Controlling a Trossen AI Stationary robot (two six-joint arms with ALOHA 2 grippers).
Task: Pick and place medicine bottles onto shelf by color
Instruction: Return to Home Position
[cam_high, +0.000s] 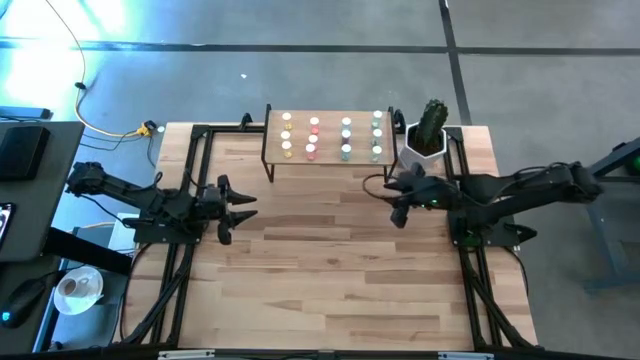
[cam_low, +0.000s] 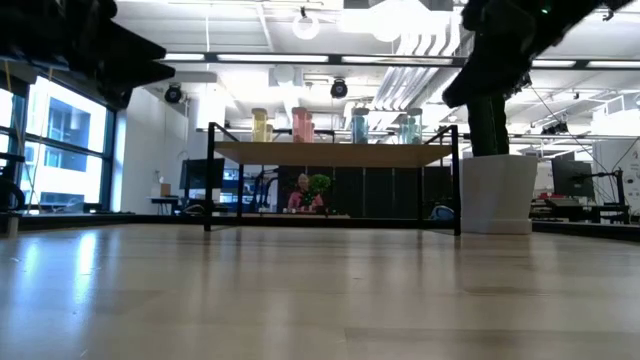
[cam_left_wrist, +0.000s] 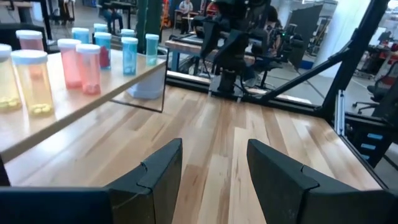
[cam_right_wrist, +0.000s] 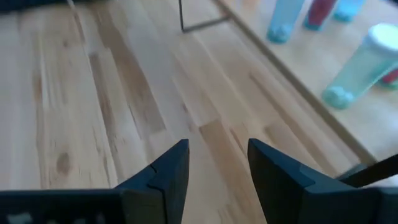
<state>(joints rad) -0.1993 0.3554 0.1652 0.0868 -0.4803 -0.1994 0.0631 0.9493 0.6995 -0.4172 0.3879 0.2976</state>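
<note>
The shelf (cam_high: 330, 140), a light-wood board on black legs, stands at the table's far side. Several medicine bottles (cam_high: 330, 138) stand upright on it in rows by colour: yellow (cam_high: 287, 135), pink (cam_high: 313, 137), blue (cam_high: 346, 138), green (cam_high: 377, 138). They also show in the low view (cam_low: 335, 125) and the left wrist view (cam_left_wrist: 81, 65). My left gripper (cam_high: 245, 207) is open and empty over the table's left part. My right gripper (cam_high: 393, 200) is open and empty near the shelf's right end, above the table (cam_right_wrist: 217, 168).
A white pot with a green cactus (cam_high: 428, 140) stands right of the shelf, close to my right arm. Black frame rails (cam_high: 185, 250) run along the table's left and right sides. Bare wood (cam_high: 330, 270) lies in front of the shelf.
</note>
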